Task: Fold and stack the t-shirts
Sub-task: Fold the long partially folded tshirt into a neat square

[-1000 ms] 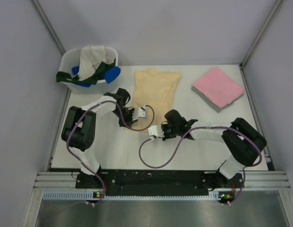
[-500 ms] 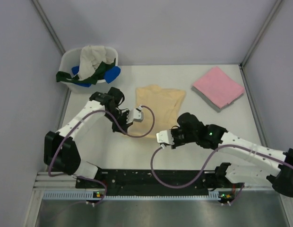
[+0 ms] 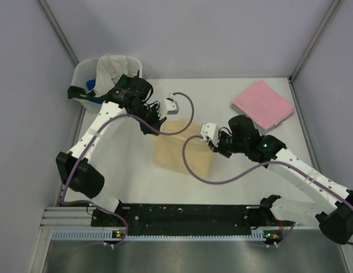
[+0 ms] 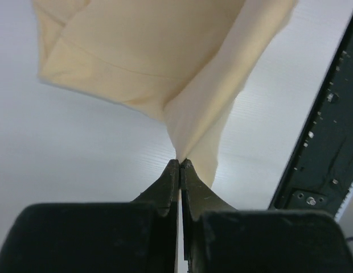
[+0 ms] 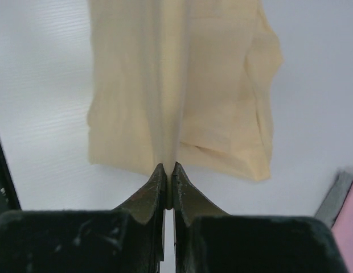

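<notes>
The pale peach-yellow t-shirt lies doubled over in the middle of the table. My left gripper is shut on its near left corner, and the cloth hangs from the tips in the left wrist view. My right gripper is shut on the right side of its near edge, seen in the right wrist view. Both hold the near edge well above the table. A folded pink t-shirt lies on a grey one at the far right. Cream-white, dark green and blue shirts sit in the tub.
The white plastic tub stands at the far left corner. Grey walls close the table on three sides. The black rail runs along the near edge, and it also shows in the left wrist view.
Both grippers have carried the shirt's near edge up and away toward the far side, folding it over itself. The arms have stretched out from the near edge.
</notes>
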Controlling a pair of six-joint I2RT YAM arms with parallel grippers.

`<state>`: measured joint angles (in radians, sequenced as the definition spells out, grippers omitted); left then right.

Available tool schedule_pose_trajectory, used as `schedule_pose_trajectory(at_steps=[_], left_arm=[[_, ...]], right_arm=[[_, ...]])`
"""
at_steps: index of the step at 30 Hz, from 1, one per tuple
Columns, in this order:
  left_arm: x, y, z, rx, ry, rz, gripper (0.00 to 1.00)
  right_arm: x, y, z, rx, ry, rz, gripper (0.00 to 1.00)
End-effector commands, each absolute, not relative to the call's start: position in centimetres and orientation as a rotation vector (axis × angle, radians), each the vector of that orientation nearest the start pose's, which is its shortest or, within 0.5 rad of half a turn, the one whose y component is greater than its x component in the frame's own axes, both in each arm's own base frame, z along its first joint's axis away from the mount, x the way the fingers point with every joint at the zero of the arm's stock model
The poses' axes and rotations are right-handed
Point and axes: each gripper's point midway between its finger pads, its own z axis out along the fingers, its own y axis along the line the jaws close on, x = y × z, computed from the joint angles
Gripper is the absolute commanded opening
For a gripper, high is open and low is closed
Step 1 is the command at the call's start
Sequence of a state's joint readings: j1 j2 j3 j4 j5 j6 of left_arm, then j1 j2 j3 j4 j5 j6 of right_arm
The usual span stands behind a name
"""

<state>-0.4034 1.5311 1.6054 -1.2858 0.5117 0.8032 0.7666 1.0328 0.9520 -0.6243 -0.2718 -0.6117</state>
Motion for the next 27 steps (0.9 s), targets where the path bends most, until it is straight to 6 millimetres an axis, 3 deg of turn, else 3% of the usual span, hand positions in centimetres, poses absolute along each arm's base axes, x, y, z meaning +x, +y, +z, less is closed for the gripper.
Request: schedule_pose_trajectory(at_steps=[1, 5, 7, 10, 17, 27], left_arm=[[34.4, -16.7, 21.6, 1.429, 2.168, -0.308, 0.0], [39.8, -18.1, 19.9, 1.395, 2.183, -0.26, 0.0], [42.0, -18.7, 19.2, 1.365, 2.194, -0.244, 0.0], [44.6, -19.5, 17.7, 1.339, 2.201, -0.222, 0.0], [49.3, -20.7, 14.5, 1.242, 2.183, -0.159, 0.0], [54.2, -22.1, 11.5, 1.124, 2.134, -0.082, 0.03]], right_arm=[[26.3, 20.8, 20.3, -1.239, 1.839, 0.322, 0.0], [30.6, 19.5, 17.5, -1.098, 1.969, 0.283, 0.0], [33.2, 18.2, 16.6, -0.977, 2.021, 0.255, 0.0], [35.7, 16.4, 14.5, -0.832, 2.12, 0.24, 0.0], [39.0, 15.2, 10.6, -0.709, 2.231, 0.201, 0.0], [44.1, 13.0, 9.3, -0.476, 2.28, 0.097, 0.0]])
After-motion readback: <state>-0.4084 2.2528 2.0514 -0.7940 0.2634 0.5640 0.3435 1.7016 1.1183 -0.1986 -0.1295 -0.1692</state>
